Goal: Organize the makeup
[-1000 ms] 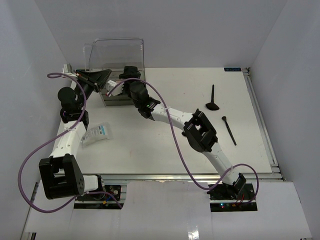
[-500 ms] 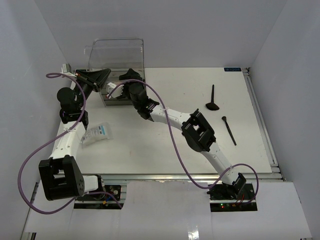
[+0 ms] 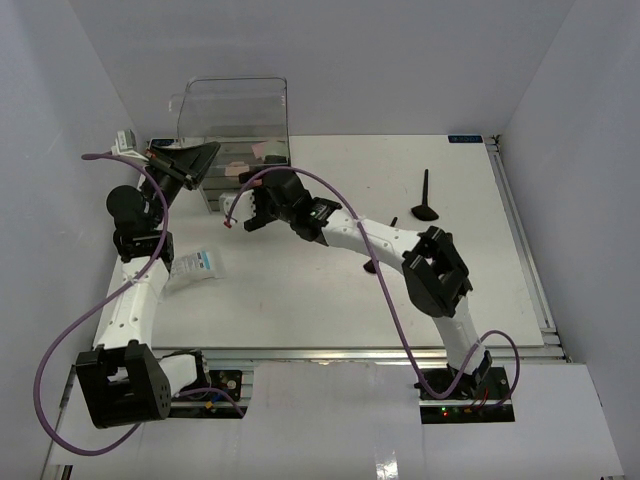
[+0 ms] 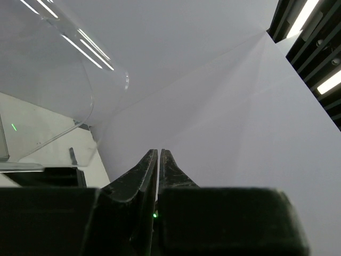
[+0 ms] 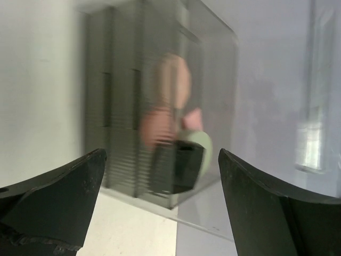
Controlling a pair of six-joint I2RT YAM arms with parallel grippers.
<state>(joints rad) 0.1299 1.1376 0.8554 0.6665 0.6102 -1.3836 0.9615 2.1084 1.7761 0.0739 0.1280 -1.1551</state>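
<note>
Top view, right claw (image 3: 245, 218): jaws wide apart and holding nothing, just in front of the clear box (image 3: 235, 105) at the far left of the surface (image 3: 330, 300).
Top view, left claw (image 3: 208, 152): fingers pressed together, empty, beside the left wall of the box.
Top view, brush (image 3: 426, 200): black and slim with a wider head. It lies loose on the surface, well apart to the right of the right claw, its long axis running from far to near.
Top view, nearer arm: the right one, in my judgement, so the next reach goes rightward, with the jaws set across the handle.
Top view, packet (image 3: 195, 265): white, flat, near the left arm.
Left wrist view, left claw (image 4: 158, 160): the two fingers meet at the tips with nothing between them. The curved clear wall of the box is at the left.
Right wrist view, right claw (image 5: 161, 157): fingers far apart, with only the box seen between them.
Right wrist view, makeup in box: blurred pink discs (image 5: 165, 101), a grey-green disc (image 5: 202, 143) and a black compact (image 5: 178, 165), close together behind the ribbed wall.
</note>
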